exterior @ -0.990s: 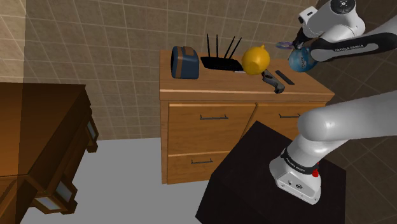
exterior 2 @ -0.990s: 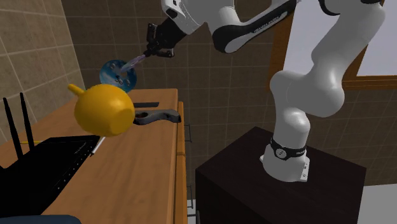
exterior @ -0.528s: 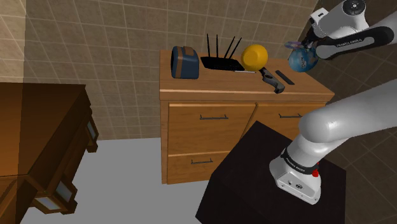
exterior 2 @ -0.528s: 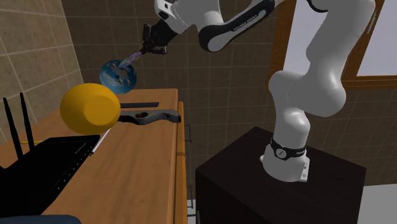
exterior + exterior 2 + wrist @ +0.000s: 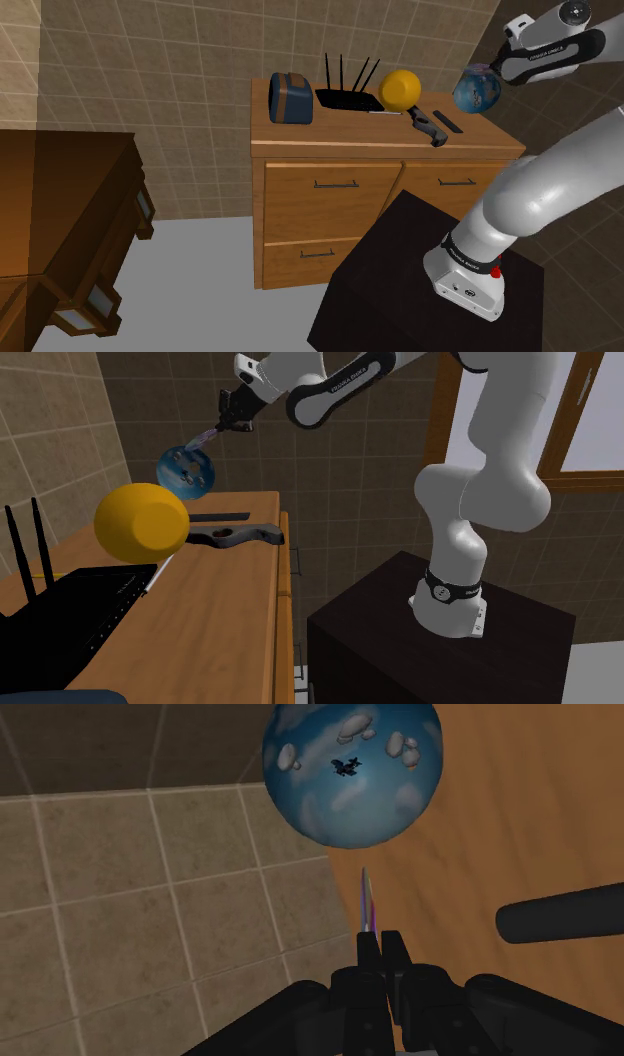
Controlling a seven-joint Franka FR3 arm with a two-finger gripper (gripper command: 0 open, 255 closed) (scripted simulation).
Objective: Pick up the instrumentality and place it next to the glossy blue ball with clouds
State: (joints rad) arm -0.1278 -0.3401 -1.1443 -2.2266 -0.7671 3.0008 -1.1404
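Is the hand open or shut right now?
Shut: the hand clasps a thin purplish tool between its fingers in the wrist view.

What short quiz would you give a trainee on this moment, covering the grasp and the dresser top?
1. True or false: the fingers are shut on a thin purple tool.
2. In the shoulder view, what stands between the blue toaster and the yellow round object? A a lamp; B a black router with antennas; C a plant.
3. Fill in: the blue ball is patterned with white ____.
Key: 1 true; 2 B; 3 clouds.
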